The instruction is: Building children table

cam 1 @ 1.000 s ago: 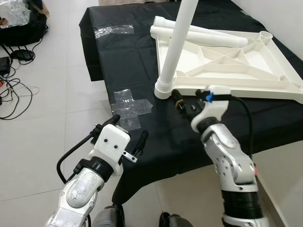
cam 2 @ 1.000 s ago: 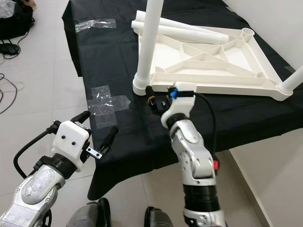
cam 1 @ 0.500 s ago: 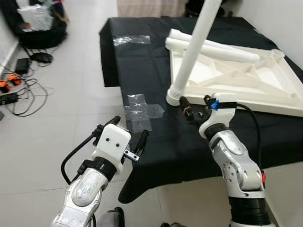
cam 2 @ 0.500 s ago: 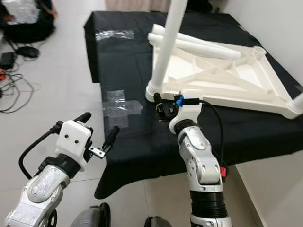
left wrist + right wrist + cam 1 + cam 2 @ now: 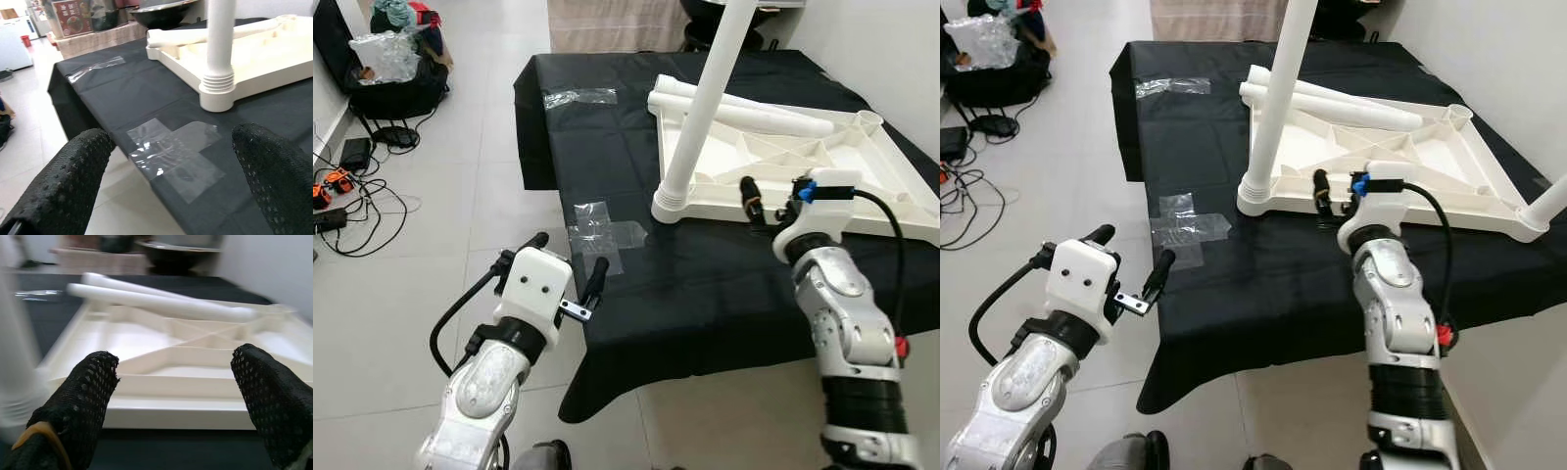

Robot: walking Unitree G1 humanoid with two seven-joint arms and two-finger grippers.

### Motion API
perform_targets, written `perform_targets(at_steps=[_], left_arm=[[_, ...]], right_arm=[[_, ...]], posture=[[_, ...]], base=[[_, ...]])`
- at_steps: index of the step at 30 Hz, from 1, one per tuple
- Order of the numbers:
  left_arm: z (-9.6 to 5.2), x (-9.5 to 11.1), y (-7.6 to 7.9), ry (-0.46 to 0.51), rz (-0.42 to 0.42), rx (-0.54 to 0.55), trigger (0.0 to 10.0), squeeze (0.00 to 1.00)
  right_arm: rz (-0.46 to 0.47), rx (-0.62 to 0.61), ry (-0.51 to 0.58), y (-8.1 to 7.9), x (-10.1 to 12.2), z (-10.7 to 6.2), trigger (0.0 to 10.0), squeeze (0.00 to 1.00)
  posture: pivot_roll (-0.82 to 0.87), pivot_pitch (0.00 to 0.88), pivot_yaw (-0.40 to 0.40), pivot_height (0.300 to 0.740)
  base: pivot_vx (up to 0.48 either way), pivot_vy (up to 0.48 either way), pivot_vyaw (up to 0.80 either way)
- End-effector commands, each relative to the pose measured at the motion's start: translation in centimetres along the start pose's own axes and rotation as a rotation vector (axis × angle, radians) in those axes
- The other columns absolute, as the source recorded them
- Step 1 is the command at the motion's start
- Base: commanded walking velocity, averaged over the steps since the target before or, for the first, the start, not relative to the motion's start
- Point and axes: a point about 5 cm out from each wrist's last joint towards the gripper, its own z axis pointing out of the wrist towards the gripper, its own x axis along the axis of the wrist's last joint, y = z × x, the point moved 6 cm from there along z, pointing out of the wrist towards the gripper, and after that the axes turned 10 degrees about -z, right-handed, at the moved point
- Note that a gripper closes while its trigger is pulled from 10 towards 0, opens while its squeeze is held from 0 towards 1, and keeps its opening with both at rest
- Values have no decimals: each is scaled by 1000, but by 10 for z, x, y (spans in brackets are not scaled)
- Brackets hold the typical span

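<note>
— Left eye view: where is the tabletop (image 5: 862, 162)?
— Upside down on the black cloth (image 5: 607, 137), one leg (image 5: 705, 98) upright at its near corner, two loose legs (image 5: 744, 108) lying crosswise along the far edge.
— Grippers?
— Right gripper (image 5: 771, 196) spread wide beside the near rim; left gripper (image 5: 570, 266) wide, off the cloth's corner.

We've got a white tabletop (image 5: 891, 196) lying upside down, smooth plastic with a slight sheen, and the legs (image 5: 700, 113) look like the same stuff. Under it is a matt black cloth (image 5: 597, 127), with patches of clear glossy tape (image 5: 599, 227) near its left edge. The floor (image 5: 440, 235) is pale shiny tile. Both arms are brushed silver metal with white plastic wrist housings, and the fingers (image 5: 58, 186) look like black rubber with a bumpy dotted texture.
</note>
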Motion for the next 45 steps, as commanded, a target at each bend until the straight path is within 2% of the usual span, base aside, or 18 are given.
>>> perform_targets(at_steps=[1, 2, 3, 6, 11, 14, 15, 20, 23, 33, 35, 37, 39, 42, 44, 45], left_arm=[[0, -5, -1, -19, 11, 1, 10000, 0], [0, -5, -1, -19, 11, 1, 10000, 0], [0, -5, -3, -20, 14, 4, 10000, 0], [1, -5, -7, -21, 22, 16, 10000, 0], [0, -4, -17, -22, 30, 64, 10000, 0], [-1, -1, -27, -9, -13, 113, 10000, 0], [-1, -1, -27, -9, -13, 113, 10000, 0], [-2, 0, -50, 2, -43, 240, 10000, 0], [-3, 1, -53, 7, -41, 252, 10000, 0], [-5, -1, -50, 3, -39, 253, 10000, 0], [-5, -2, -42, -2, -52, 225, 10000, 0], [-5, -2, -40, -3, -59, 215, 10000, 0], [-5, -4, -33, -10, -75, 188, 10000, 0], [-5, -4, -31, -14, -81, 181, 10000, 0], [-5, -4, -26, -15, -87, 160, 10000, 0], [-5, -4, -26, -15, -87, 160, 10000, 0]], right_arm=[[-31, -103, 3, 21, 1, 2, 10000, 0], [-31, -103, 3, 21, 1, 2, 10000, 0], [-28, -147, 14, 30, 4, 4, 10000, 0], [-5, -164, 45, 30, 14, 6, 10000, 0], [20, -124, 72, 16, 21, 9, 10000, 0], [33, -97, 83, 7, 25, 12, 10000, 0], [33, -97, 83, 7, 25, 12, 10000, 0], [47, -88, 101, 4, 31, 20, 10000, 0], [48, -76, 104, 2, 32, 22, 10000, 0], [42, -57, 65, -3, 25, 29, 10000, 0], [49, -1, 71, -11, 29, 33, 10000, 0], [49, 12, 80, -13, 32, 34, 10000, 0], [25, -5, 84, -7, 35, 39, 10000, 0], [15, -16, 84, -4, 35, 40, 10000, 0], [-24, -61, 87, 6, 39, 45, 10000, 0], [-24, -61, 87, 6, 39, 45, 10000, 0]], posture=[[78, 130, -100, 740], [78, 130, -100, 740], [83, 131, -98, 740], [84, 130, -95, 740], [89, 129, -98, 740], [95, 130, -102, 740], [95, 130, -102, 740], [97, 129, -106, 740], [97, 129, -106, 740], [99, 128, -110, 740], [99, 133, -111, 740], [99, 133, -111, 740], [99, 136, -113, 740], [99, 136, -113, 740], [99, 143, -114, 740], [99, 143, -114, 740]], base=[[300, -368, 0], [300, -368, 0], [311, -360, 0], [316, -358, 0], [319, -352, 0], [375, -110, 0], [390, 0, 0], [0, 0, 0], [0, 0, 0], [0, 0, 0], [0, 0, 0], [0, 0, 0], [0, 0, 0], [0, 0, 0], [0, 0, 400], [0, 0, 800]])
